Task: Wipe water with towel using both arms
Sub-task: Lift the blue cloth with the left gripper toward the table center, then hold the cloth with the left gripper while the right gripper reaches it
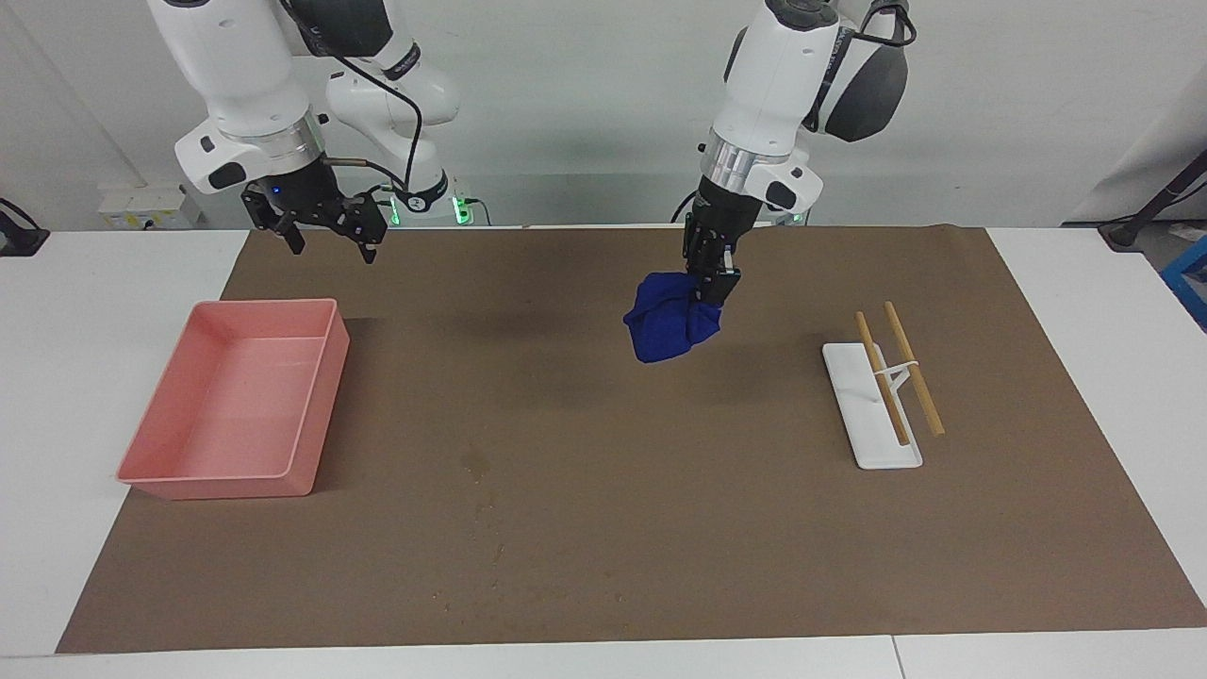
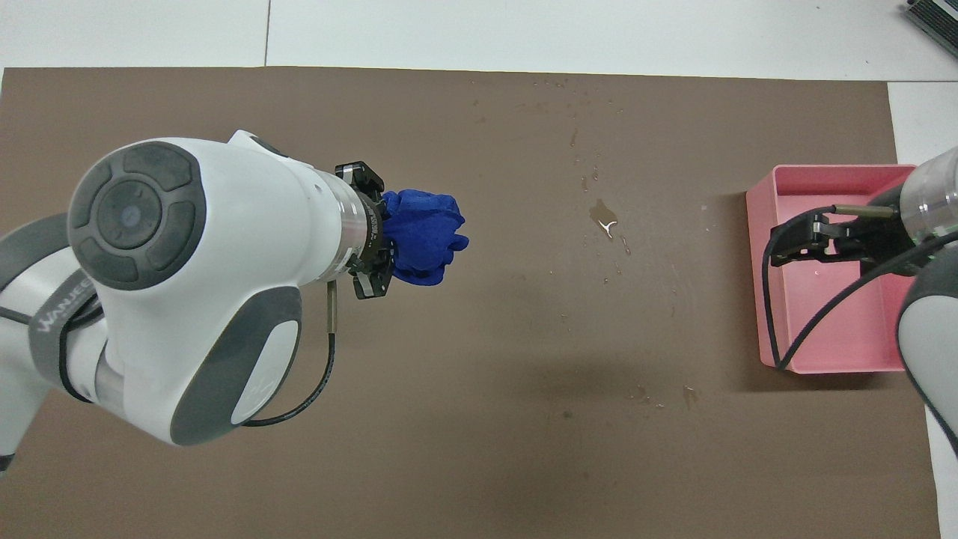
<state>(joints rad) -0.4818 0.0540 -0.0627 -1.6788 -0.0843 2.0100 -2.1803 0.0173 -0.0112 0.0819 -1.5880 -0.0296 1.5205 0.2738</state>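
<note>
1. Blue fabric is bunched into a wad: the towel [image 1: 671, 325] hangs from the left gripper [image 1: 709, 273], whose fingers are clenched on its top, up in the air over the middle of the brown mat [image 1: 603, 528].
2. From the towel in the overhead view, the water [image 2: 603, 217] lies at about 3 o'clock, well apart, a small dark blotch with specks trailing around it. It looks untouched, so no wiping has been done yet.
3. At 3 o'clock from the water sits the pink tray [image 2: 767, 299]. The right gripper [image 1: 325, 240] hangs high over the tray, fingers spread and holding nothing; that arm waits.
4. Picking up the towel is done, I reckon. Carrying it to the water, wiping, and the right arm's share all remain.
5. White stand with 2 wooden sticks [image 1: 886, 396] sits toward the left arm's end, with no towel on it.
</note>
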